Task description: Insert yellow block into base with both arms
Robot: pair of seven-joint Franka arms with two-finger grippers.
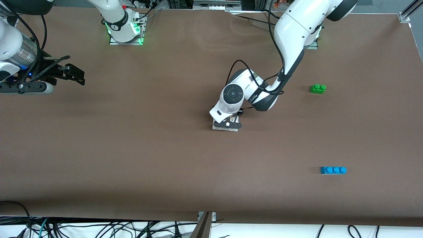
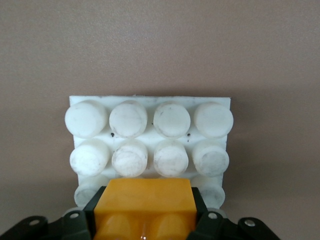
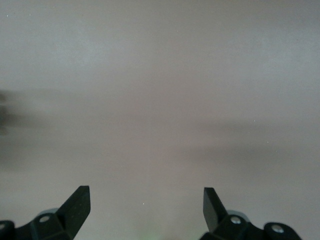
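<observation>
Mid-surface in the front view, the left hand [image 1: 227, 125] is down on the base [image 1: 215, 126], covering most of it; only a sliver of white plate shows, so alignment can't be judged from here. Green brick [image 1: 318, 88] and blue brick [image 1: 333, 170] sit well apart toward the left arm's end, no collision concern. Right hand [image 1: 71, 73] hangs over the surface edge at the right arm's end, waiting, nothing bracing the base. Left wrist view: fingers [image 2: 87, 215] clamped together on the yellow block [image 2: 145, 205], which sits over the base [image 2: 150, 135] rows closest to the hand. Risks: block studs-off by half a pitch jams on press; unbraced plate could slide or tip. Right wrist view: right hand [image 3: 146, 205] fingers apart, empty, bare surface only.
</observation>
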